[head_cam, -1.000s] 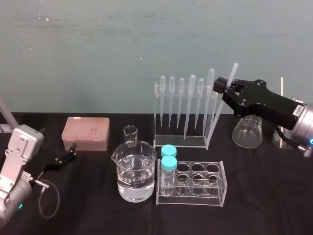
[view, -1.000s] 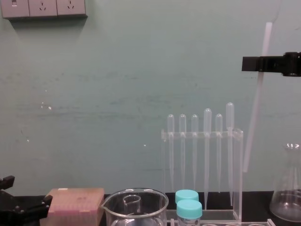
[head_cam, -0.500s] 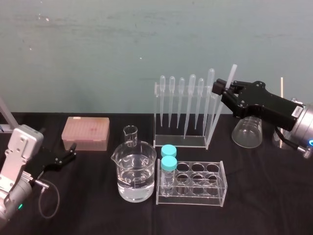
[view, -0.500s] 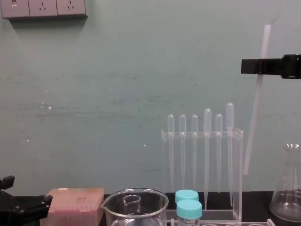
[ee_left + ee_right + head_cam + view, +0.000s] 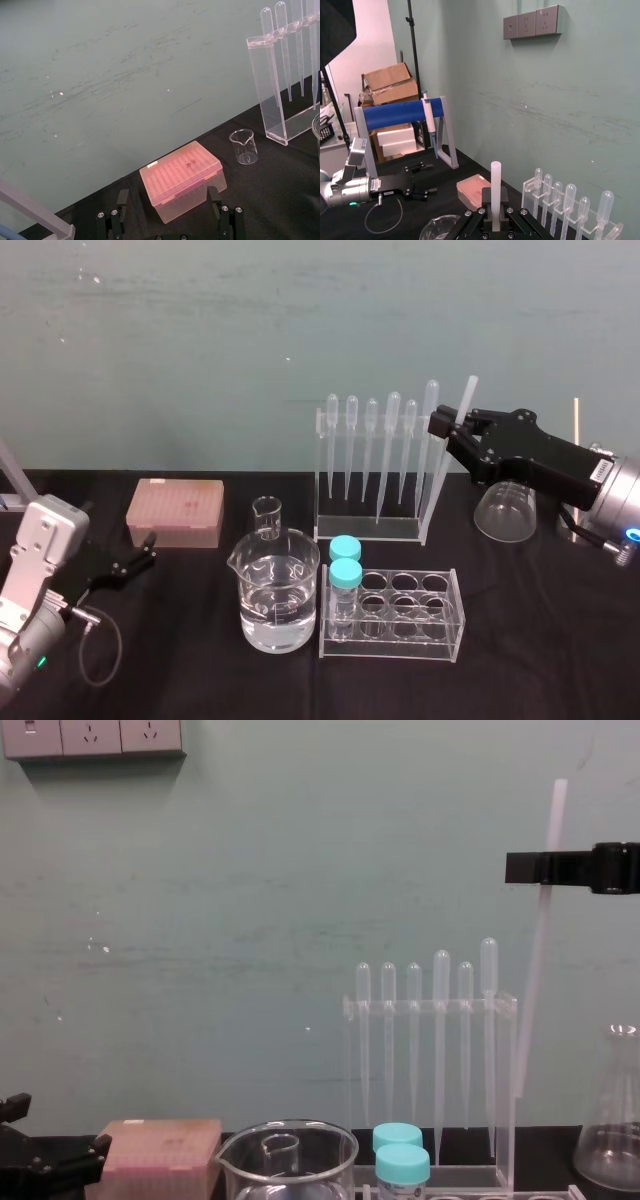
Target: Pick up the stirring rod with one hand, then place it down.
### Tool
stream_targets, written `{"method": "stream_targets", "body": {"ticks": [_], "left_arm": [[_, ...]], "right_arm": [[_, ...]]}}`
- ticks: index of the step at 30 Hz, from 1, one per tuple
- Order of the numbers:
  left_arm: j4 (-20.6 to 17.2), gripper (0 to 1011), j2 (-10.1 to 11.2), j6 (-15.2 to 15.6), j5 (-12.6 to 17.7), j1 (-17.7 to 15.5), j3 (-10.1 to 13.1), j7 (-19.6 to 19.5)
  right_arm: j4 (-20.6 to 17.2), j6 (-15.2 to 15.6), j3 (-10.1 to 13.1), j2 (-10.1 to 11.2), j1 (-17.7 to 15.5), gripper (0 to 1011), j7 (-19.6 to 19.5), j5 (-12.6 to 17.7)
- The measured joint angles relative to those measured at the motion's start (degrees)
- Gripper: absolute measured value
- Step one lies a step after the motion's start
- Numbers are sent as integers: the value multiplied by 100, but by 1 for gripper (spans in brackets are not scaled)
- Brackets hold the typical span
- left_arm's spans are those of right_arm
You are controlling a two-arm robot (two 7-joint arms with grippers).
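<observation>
1. At the right gripper (image 5: pixel 447 426): closed tight on the rod (image 5: pixel 467 397), high over the right rear of the table (image 5: pixel 200 670), reaching in from the right.
2. In the right wrist view, clamped between both fingers (image 5: pixel 475 222), with the rod's flat upper end sticking out past them.
3. Gripped a little below that upper end, with most of the length hanging beneath the grip.
4. Tilted rather than upright: upper end leaning to the robot's right, lower end toward its left.
5. Lower end up off the table, just beside the right end of the pipette rack (image 5: pixel 370 525); touching the rack or not, cannot tell.
6. Upper end well above the pipettes (image 5: pixel 392 440) standing in a row in that rack.
7. Right of the pipette rack and below the right gripper, a clear flask (image 5: pixel 505 510) on the table.
8. In front of the pipette rack, a clear tube rack (image 5: pixel 405 620) with two blue-capped tubes (image 5: pixel 345 575) at its left end.
9. Left of that, a beaker (image 5: pixel 279 590) part-filled with clear liquid, and a small beaker (image 5: pixel 266 517) just behind it.
10. Farther left, a pink box (image 5: pixel 175 512) near the wall (image 5: pixel 200 340).
11. At the left gripper (image 5: pixel 140 558): parked low at the table's left edge, spread wide with nothing held, pointing toward the pink box.
</observation>
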Motion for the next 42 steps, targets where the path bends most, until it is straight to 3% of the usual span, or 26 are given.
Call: {"method": "stream_targets", "body": {"ticks": [42], "left_arm": [[0, 1000, 0, 0, 0, 0, 0, 0]], "right_arm": [[34, -81, -93, 136, 16, 70, 26, 85]]}}
